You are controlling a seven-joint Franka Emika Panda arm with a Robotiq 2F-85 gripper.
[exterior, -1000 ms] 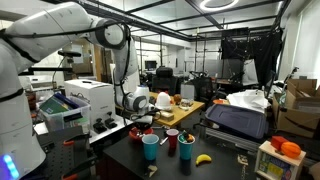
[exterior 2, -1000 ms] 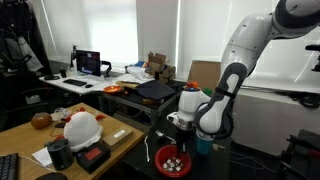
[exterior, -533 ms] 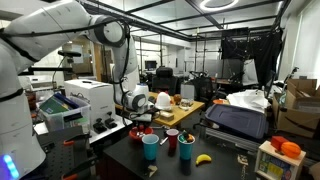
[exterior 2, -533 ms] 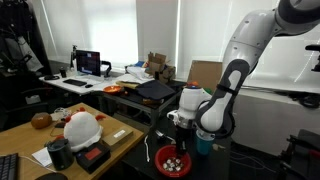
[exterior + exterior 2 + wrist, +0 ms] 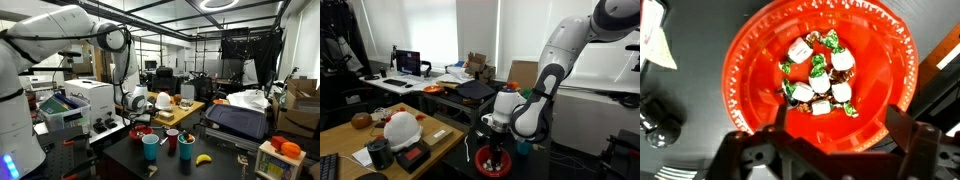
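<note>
Open end effector [image 5: 836,128] hovers over a red bowl [image 5: 750,60], wrapped sweets [image 5: 820,80] heaped directly beneath it; descending straight to straddle one sweet should grip cleanly.

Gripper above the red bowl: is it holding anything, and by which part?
Nothing is held. The gripper hangs open over the red bowl, jaws wide apart above the wrapped candies.

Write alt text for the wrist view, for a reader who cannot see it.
A red bowl with a small heap of wrapped candies at its middle fills the view, seen from straight above. The gripper shows at the bottom edge, its two dark fingers spread wide above the bowl and holding nothing.
</note>
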